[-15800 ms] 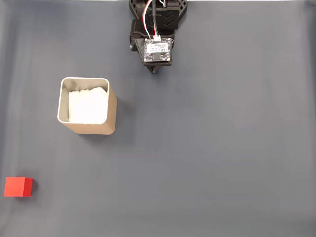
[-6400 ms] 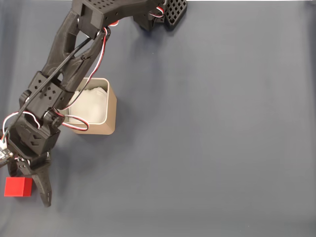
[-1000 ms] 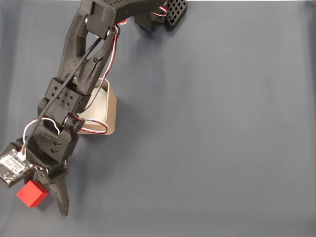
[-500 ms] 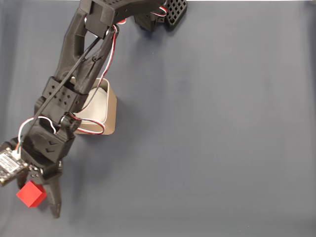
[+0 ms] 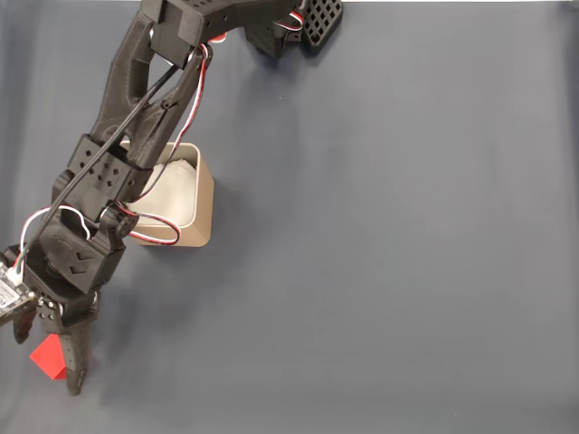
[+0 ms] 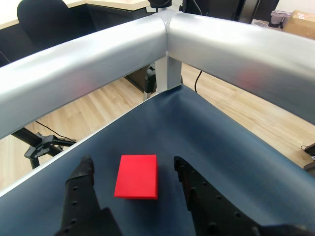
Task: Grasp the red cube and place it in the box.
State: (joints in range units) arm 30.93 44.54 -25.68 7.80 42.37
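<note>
Fixed view from above: reach-and-grasp step in hand, judging by the black two-finger gripper [image 5: 45, 357] stretched to the lower left corner of the dark grey-blue table cover [image 5: 389, 271], jaws spread, with the small bright red matte cube [image 5: 45, 357] partly hidden under the fingers and lying on the cover near the left edge. Well apart from it, up and to the right, the tall tan square box with rounded corners and a pale metallic rim [image 5: 204, 203], half covered by the black arm. Wrist view: red cube [image 6: 137, 176] resting flat between the two black fingers [image 6: 81, 189], a clear gap on each side, so not yet pinched. Next move, presumably: closing squarely on the two opposite faces, then lifting and carrying across to the box opening
</note>
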